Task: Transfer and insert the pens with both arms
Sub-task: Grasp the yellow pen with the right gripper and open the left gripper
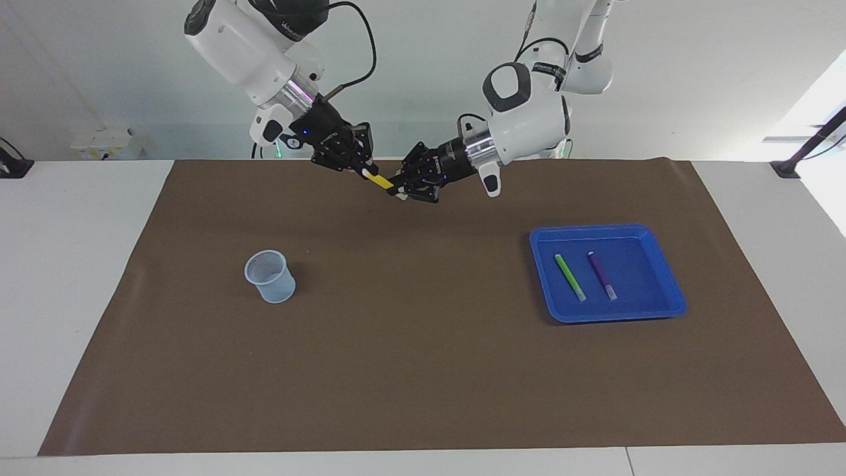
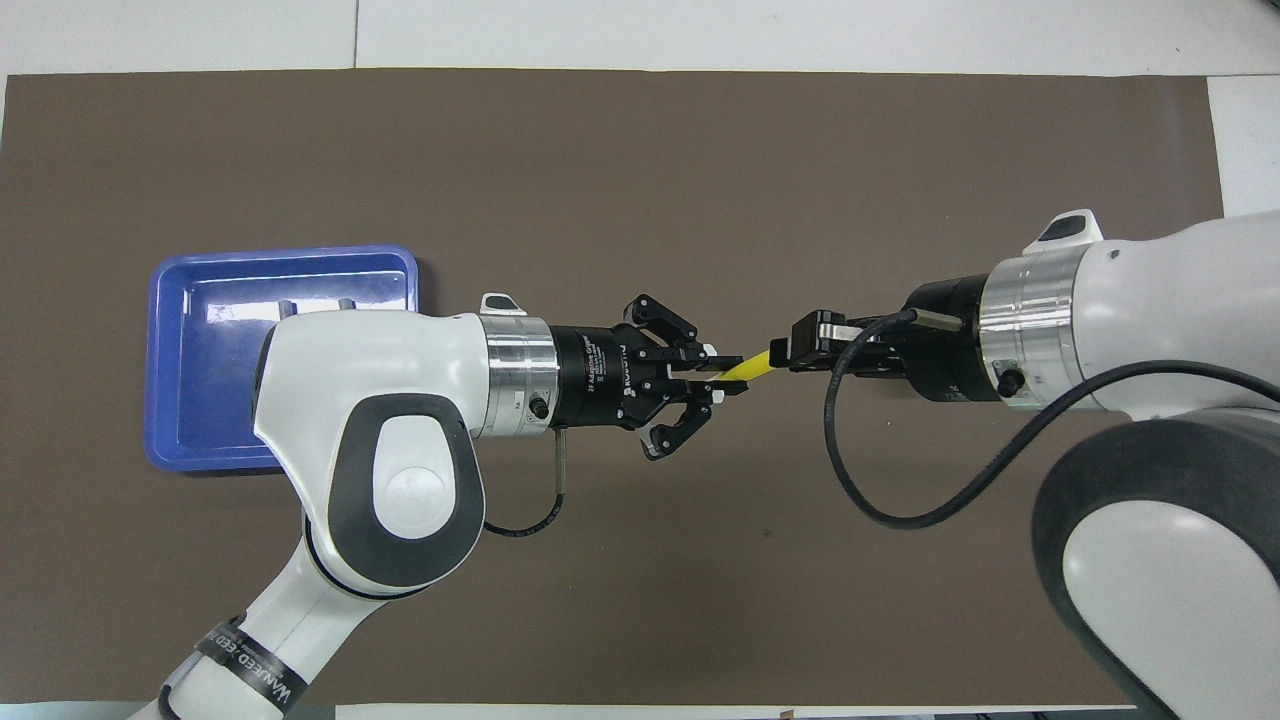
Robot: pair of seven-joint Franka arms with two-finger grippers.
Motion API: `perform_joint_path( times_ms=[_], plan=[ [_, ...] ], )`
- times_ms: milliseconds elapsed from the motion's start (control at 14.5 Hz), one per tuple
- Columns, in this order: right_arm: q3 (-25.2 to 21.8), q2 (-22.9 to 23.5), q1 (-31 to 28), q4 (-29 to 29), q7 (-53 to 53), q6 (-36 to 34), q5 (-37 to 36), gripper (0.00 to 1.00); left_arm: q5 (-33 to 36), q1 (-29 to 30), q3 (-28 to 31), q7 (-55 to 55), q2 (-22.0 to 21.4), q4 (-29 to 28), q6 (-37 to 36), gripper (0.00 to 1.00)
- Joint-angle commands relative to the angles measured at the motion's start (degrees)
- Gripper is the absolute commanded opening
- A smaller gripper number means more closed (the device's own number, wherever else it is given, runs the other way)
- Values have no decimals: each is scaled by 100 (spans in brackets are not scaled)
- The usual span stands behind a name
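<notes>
Above the tabletop's [image 1: 423, 370] middle, the left end effector [image 1: 401, 187] grips the yellow pen [image 1: 379, 180]; the right end effector [image 1: 360, 168] has closed on its other end. Only the facing view shows the green pen [image 1: 570, 277] and purple pen [image 1: 602, 275] in the tray [image 1: 611, 315], and the cup [image 1: 269, 276]; overhead, the left arm [image 2: 370, 440] covers the pens.

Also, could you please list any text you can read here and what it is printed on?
"2F Adaptive Gripper": on the black body of the left claw, which holds the yellow pen.
"WANEED": black band low on the left arm; its remaining letters are blurred.
Similar bands in the facing view: too small to read.
</notes>
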Motion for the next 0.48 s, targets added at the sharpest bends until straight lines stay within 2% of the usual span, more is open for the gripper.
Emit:
perform_joint_path(
  times_ms=[0,69,415],
  plan=[
    [20,-120,-47,-137,-61,51,102,0,-143,-82,38,-29,-189,-178,123,0],
    [20,-120,-47,-128,-61,51,102,0,-143,-90,47,-20,-189,-169,184,98],
    [12,-111,-169,-93,-367,-220,50,0,-134,67,56,-73,-268,-247,255,100]
  ],
)
